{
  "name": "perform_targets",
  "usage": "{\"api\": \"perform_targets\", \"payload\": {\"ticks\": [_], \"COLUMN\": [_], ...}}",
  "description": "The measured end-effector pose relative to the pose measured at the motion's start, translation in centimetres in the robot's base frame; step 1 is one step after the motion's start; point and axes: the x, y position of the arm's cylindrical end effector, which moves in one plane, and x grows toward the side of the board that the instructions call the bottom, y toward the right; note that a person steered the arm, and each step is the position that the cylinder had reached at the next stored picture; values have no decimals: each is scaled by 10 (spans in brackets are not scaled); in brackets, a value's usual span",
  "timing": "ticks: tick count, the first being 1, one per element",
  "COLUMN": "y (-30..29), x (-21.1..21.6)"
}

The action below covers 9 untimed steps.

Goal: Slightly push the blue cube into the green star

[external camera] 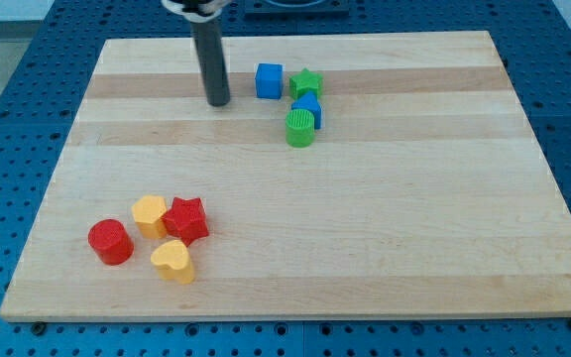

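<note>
The blue cube [269, 80] sits near the view's top centre on the wooden board. The green star [306, 83] lies just to its right, with a narrow gap between them. My tip [218, 101] is on the board to the left of the blue cube and slightly lower, a short distance away and not touching it. The dark rod rises from the tip to the view's top edge.
A second blue block [309, 108] and a green cylinder [300, 128] sit right below the green star. At the lower left are a red cylinder [110, 242], a yellow block [150, 213], a red star [186, 219] and a yellow heart [172, 261].
</note>
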Motion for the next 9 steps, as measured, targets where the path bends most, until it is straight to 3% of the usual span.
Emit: {"api": "perform_targets", "payload": {"ticks": [2,4,9], "y": [-21,15,42], "x": [-61,-132,-100]}}
